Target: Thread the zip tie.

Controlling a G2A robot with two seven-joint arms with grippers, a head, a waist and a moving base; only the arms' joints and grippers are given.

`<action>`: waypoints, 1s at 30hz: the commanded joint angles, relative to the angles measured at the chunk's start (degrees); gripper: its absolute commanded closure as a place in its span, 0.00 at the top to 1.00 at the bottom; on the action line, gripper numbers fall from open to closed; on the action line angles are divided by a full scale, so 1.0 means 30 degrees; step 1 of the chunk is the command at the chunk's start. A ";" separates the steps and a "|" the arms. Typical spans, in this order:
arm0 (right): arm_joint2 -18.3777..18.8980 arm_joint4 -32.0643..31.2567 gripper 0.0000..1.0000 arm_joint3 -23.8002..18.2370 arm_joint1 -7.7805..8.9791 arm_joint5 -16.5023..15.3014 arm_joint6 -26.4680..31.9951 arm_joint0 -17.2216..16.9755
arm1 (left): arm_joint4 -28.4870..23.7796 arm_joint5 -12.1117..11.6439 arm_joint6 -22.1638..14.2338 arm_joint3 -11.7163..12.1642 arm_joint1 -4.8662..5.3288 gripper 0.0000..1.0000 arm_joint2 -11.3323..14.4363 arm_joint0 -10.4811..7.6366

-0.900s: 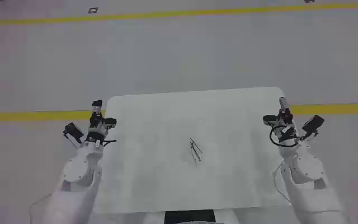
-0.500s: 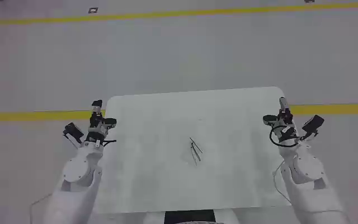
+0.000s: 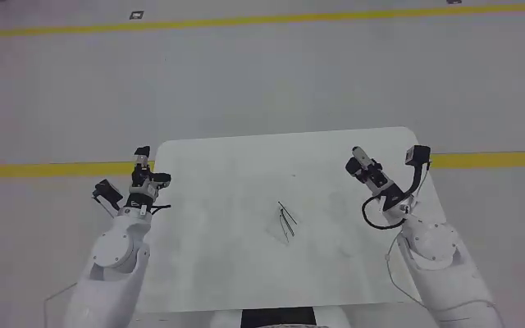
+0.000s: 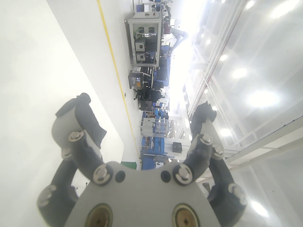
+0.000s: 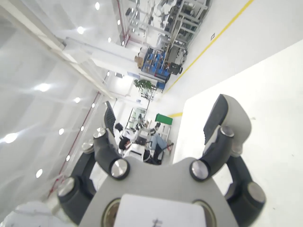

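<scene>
The zip tie [image 3: 285, 220] lies flat on the white worktop [image 3: 221, 262], close to its middle. From above it shows as a few thin dark strands that meet at a narrow angle. They are too fine to tell whether this is one tie or several, or whether any tail sits in a head. Nothing touches it.

The right gripper [image 3: 359, 157] is over the right part of the worktop, on the far side of the zip tie and well apart from it. In its own wrist view the right gripper [image 5: 165, 109] is released. Its two dark-padded fingers [image 5: 216, 114] stand wide apart with nothing between them, and the worktop's pale surface [image 5: 272, 90] lies beneath one of them.

The left gripper [image 3: 142, 156] is at the worktop's left edge, near the far left corner and farther from the zip tie than the right one. The left wrist view shows the left gripper [image 4: 144, 109] spread and empty too. One finger [image 4: 80, 116] is seen against the worktop [image 4: 35, 48] and the other against the room behind.

Round the worktop is a pale grey floor [image 3: 328, 74]. One yellow line [image 3: 246, 20] crosses it well beyond the worktop, and a second yellow line [image 3: 66, 169] passes level with the worktop's far part on both sides. A small dark marker [image 3: 136, 15] sits on the floor by the farther line.
</scene>
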 commanded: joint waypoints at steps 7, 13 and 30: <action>0.0019 0.0055 1.00 -0.0006 -0.0002 0.0356 -0.0045 -0.0008 | 0.0000 0.0000 0.0000 0.0000 0.0000 1.00 0.0000 0.0000; 0.0019 0.0055 1.00 -0.0006 -0.0002 0.0356 -0.0045 -0.0008 | 0.0000 0.0000 0.0000 0.0000 0.0000 1.00 0.0000 0.0000; -0.2675 -0.1562 1.00 0.0699 -0.0099 -0.0451 0.3907 0.4082 | 0.0000 0.0000 0.0000 0.0000 0.0000 1.00 0.0000 0.0000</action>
